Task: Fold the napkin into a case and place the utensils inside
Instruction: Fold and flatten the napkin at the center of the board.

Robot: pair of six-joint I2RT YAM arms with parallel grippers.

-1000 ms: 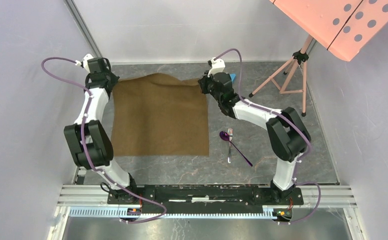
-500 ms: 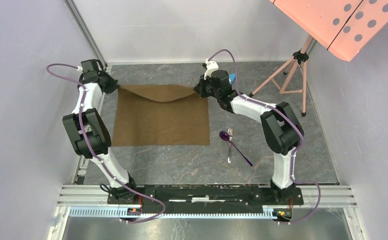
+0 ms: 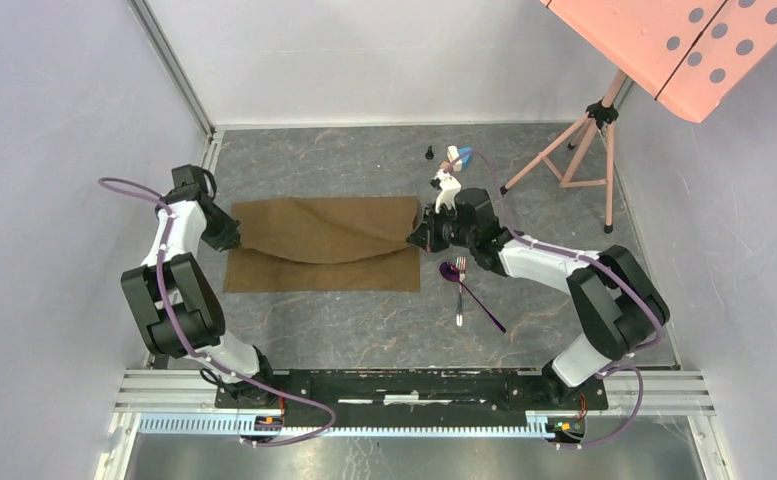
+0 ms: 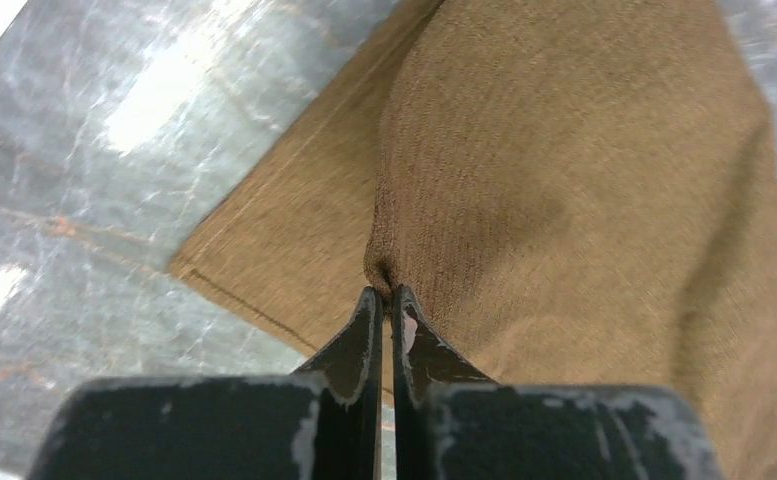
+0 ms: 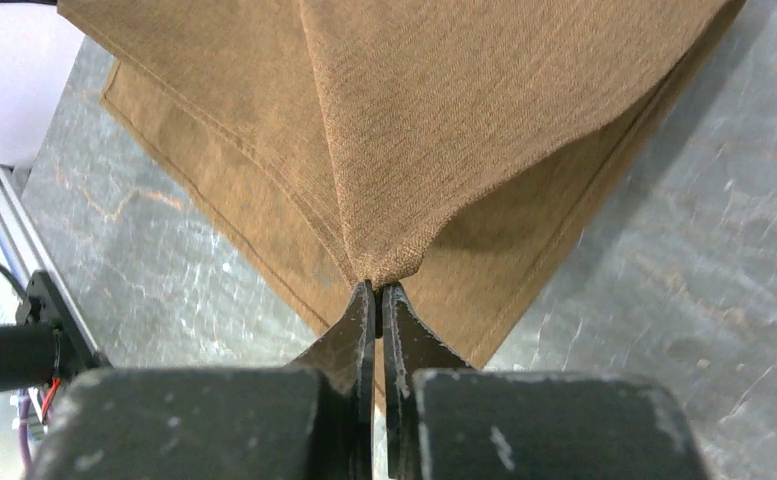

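"On the grey worktop [image 3: 364, 330], where did the napkin [image 3: 324, 245] lie?"

"Left of the middle, between the two arms. It was doubled over on itself: an upper layer covered the far part, and a strip of the lower layer showed bare along the near edge. The upper layer's free edge sagged in a shallow curve between its two corners."

"And the left pincer [image 3: 232, 238]?"

"Clenched on the left corner of that upper layer. From the left wrist, the cloth bunched into a small pleat right at the tips, with the lower layer's hemmed edge lying flat on the worktop beneath."

"The right pincer [image 3: 419, 238]?"

"Clenched likewise, on the right corner. The right wrist view showed the corner nipped to a point between the tips, held a little above the lower layer."

"Where were the utensils?"

"Just right of the napkin, near the right pincer and outside the cloth. The fork [image 3: 459, 295] pointed its tines far, beside the purple bowl of the spoon [image 3: 453, 272], whose dark handle slanted near and right across the fork."
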